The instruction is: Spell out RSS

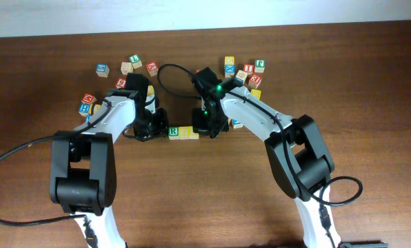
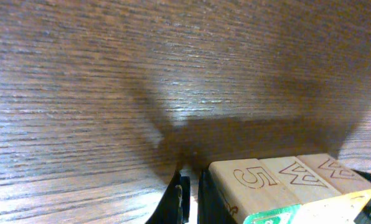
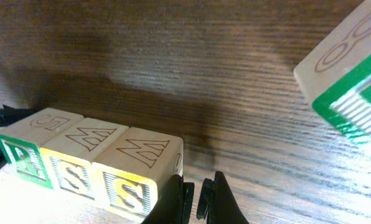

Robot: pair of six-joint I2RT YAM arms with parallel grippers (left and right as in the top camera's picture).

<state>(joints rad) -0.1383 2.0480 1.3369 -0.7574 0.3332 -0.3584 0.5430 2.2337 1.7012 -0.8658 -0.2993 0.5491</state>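
Note:
Three wooden blocks stand in a touching row: a green R block (image 3: pixel 20 155), a yellow S block (image 3: pixel 73 174) and a second yellow S block (image 3: pixel 129 186). In the overhead view the R block (image 1: pixel 173 131) and an S block (image 1: pixel 185 131) show between the two grippers. My left gripper (image 2: pixel 188 199) is shut and empty, pressed against the R end of the row (image 2: pixel 254 180). My right gripper (image 3: pixel 198 196) is shut and empty, against the outer side of the last S block. In the overhead view the left gripper (image 1: pixel 152 128) and the right gripper (image 1: pixel 207 127) flank the row.
Loose letter blocks lie at the back left (image 1: pixel 126 67), far left (image 1: pixel 87 103) and back right (image 1: pixel 245 71). A green-edged block (image 3: pixel 353 74) lies close to the right of my right gripper. A black cable (image 1: pixel 165 76) loops behind the row.

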